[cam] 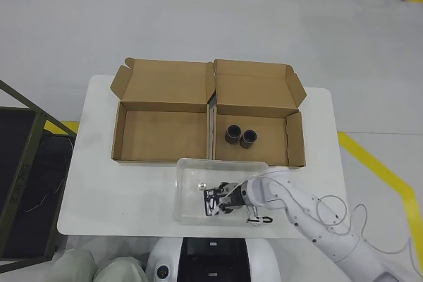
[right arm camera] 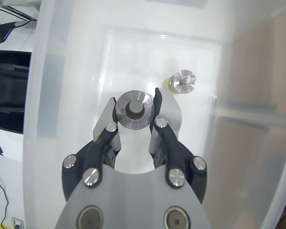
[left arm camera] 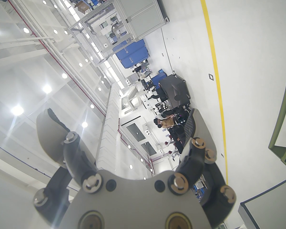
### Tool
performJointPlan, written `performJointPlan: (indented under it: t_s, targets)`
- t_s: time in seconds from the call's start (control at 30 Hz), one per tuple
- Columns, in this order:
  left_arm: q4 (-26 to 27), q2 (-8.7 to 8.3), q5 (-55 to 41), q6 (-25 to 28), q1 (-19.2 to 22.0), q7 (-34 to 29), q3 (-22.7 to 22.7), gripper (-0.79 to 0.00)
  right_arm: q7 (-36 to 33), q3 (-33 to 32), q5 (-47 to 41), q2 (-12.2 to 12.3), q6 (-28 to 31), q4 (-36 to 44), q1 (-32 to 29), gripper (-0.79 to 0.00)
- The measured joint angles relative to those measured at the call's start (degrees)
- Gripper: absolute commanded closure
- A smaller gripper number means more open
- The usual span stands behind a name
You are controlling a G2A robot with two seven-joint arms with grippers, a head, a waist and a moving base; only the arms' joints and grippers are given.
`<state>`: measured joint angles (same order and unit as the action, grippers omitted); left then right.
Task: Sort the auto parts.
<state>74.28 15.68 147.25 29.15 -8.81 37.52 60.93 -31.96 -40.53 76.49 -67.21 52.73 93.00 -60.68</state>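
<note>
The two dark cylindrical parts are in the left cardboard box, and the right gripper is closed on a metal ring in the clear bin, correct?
Not quite: the top view shows the two dark cylindrical parts in the right cardboard box, not the left. The right gripper is indeed closed on the metal ring in the clear bin.

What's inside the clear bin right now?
Two metal parts: a ring, gripped by the right gripper, and a smaller flanged piece lying loose beside it. The bin floor beneath the gripper is bare.
</note>
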Motion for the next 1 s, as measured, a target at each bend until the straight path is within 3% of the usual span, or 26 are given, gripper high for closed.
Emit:
performJointPlan:
  t_s: [0.5,1.0]
  targets:
    - [0.0,0.00,0.0,0.0,0.0,0.0,0.0,-0.785,1.8,-7.5,-5.3,2.2,0.0,16.1,-2.6,0.000]
    - [0.0,0.00,0.0,0.0,0.0,0.0,0.0,-0.785,9.6,-8.5,-9.5,0.2,-11.2,16.6,4.9,0.000]
